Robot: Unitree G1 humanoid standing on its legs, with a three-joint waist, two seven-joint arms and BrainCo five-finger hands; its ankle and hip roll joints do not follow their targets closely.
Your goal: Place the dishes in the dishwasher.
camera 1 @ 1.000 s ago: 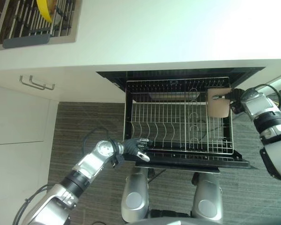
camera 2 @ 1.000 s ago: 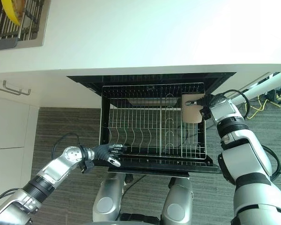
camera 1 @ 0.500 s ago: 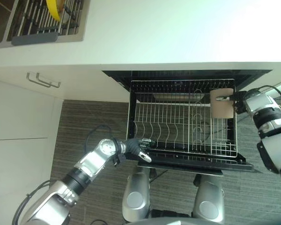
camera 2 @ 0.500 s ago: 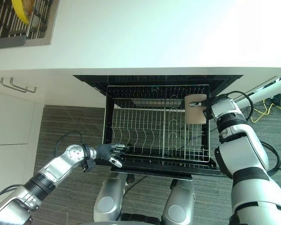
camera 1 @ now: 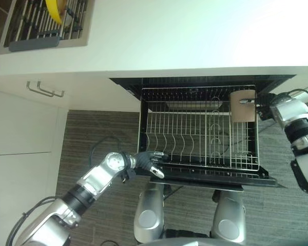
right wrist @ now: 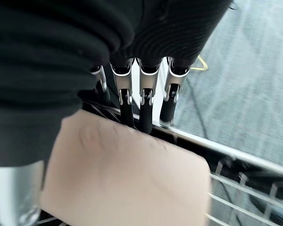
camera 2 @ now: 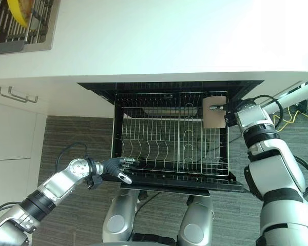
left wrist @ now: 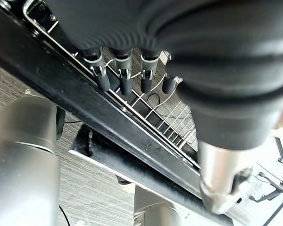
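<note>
Beside the right robot hand (camera 2: 231, 114), the rack (camera 2: 143, 123) lies open from above, wire tines across its floor; the tan board (camera 2: 213, 111) blocks its right rear corner, the tabletop (camera 2: 154, 41) overhangs behind.

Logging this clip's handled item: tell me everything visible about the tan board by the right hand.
The board is a flat, tan, wood-like rectangle with rounded corners. The right hand is open around it, fingers behind it and the thumb in front. It is over the far right corner of the pulled-out wire rack; whether they touch is unclear.
</note>
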